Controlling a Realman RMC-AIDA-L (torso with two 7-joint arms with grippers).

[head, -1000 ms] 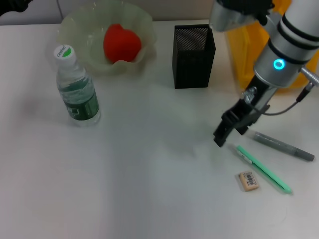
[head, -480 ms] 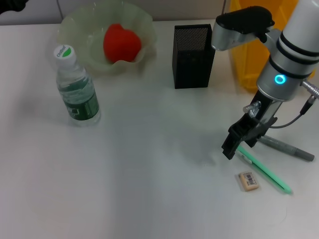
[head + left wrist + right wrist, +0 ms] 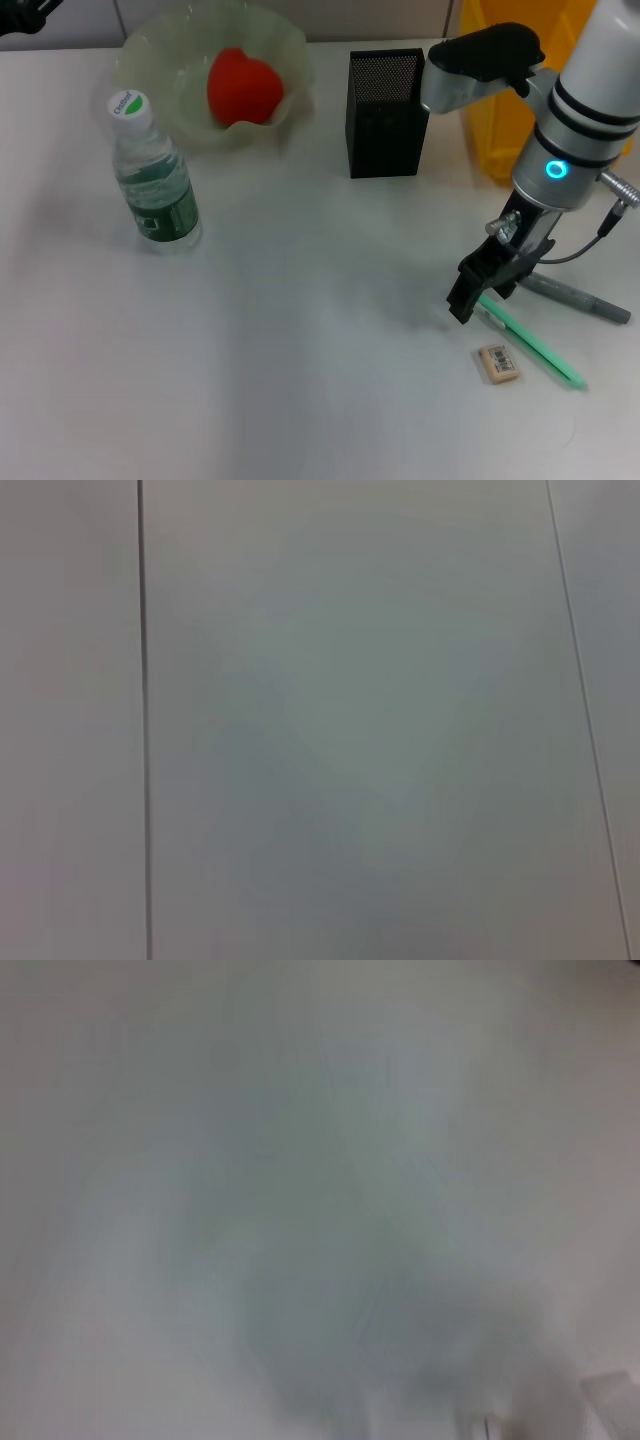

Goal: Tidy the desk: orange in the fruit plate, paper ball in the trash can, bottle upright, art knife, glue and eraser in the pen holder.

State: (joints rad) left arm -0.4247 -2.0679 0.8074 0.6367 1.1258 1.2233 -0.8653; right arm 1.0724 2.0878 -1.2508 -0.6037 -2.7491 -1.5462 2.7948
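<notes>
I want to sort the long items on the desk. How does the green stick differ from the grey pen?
The green stick is bright green and thin; the grey pen is dull grey and thicker. The right gripper is at the stick's upper end, while the pen lies behind it. Both lie flat on the desk, slanting the same way.

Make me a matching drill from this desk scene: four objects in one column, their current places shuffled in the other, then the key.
Things:
1. orange
2. bottle
3. eraser
4. pen holder

Places:
A. lying flat on the desk, near the green art knife
B. standing upright between the fruit plate and the trash can
C. resting inside the fruit plate
D. standing upright on the desk in front of the fruit plate, cap on top

Pairs: 1-C, 2-D, 3-A, 4-B
</notes>
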